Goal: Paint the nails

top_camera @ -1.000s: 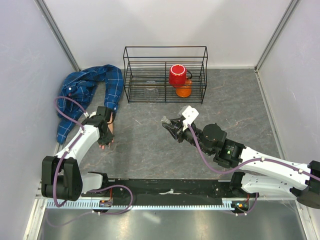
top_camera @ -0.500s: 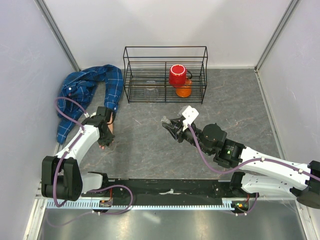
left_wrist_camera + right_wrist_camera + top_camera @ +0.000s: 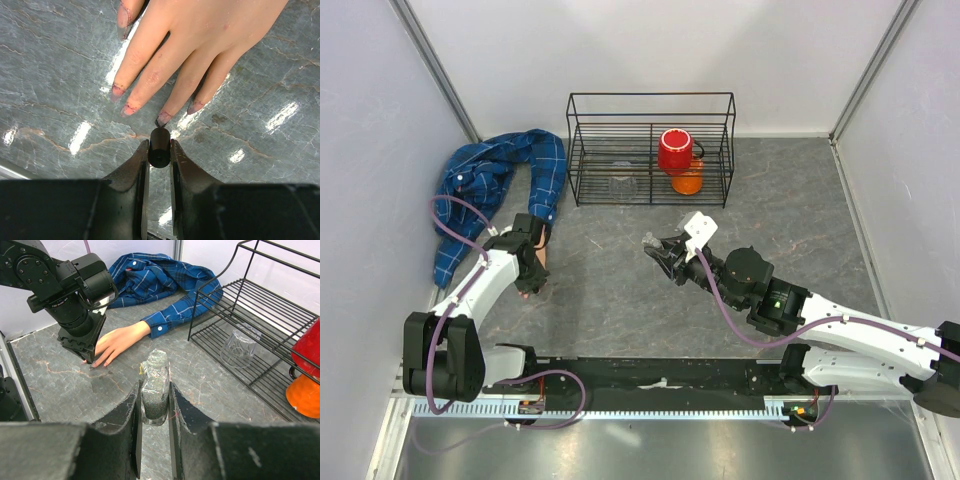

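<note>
Five nails dark-smudged | left gripper clamps black cylinder | right gripper clamps bottle

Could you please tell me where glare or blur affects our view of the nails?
Left wrist: bright glare streaks on the glossy table beside the nails, which look sharp; the jaws holding the black cap are dark. Right wrist: the jaws gripping the bottle are sharp. Top external: even light, nails too small to see.

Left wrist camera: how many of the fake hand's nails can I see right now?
5: the nail at the top left; then, left to right, a second, third, fourth and fifth fanned below it. None seems hidden.
</note>
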`<state>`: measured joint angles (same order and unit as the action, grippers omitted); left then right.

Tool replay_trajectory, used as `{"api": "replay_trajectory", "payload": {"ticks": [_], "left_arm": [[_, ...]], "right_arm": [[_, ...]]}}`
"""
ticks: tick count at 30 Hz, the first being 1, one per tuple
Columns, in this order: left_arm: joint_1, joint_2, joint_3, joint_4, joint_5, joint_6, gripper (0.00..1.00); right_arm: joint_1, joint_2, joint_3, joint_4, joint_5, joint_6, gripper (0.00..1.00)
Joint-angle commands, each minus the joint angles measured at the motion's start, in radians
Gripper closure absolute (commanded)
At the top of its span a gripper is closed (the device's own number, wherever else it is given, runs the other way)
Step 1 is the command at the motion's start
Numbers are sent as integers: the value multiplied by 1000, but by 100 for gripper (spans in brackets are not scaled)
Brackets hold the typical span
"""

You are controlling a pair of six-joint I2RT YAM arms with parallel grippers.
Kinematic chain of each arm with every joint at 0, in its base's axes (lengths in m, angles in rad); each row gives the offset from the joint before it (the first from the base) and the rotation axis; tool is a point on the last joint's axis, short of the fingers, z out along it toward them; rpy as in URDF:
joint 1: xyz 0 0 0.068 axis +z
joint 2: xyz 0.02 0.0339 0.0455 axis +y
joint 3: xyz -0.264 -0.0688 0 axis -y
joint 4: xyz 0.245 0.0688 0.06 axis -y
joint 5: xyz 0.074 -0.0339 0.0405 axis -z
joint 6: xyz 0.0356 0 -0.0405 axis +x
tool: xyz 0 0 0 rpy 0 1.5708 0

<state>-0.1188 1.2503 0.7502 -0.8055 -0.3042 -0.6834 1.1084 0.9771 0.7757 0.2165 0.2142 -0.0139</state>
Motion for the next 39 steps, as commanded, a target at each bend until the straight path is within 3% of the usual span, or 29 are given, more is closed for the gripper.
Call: {"api": "replay_trajectory", "payload": {"ticks": [1,24,39], "left_arm": [[5,-11,5,23,-9,-22,98],[10,46,72,62,-64,24,98],[15,18,38,40,-56,21,98]], "right_arm": [[-1,-6,17,38,-18,11,100],[-4,0,22,34,-15,11,100],[-4,3,22,37,-19,11,100]]}}
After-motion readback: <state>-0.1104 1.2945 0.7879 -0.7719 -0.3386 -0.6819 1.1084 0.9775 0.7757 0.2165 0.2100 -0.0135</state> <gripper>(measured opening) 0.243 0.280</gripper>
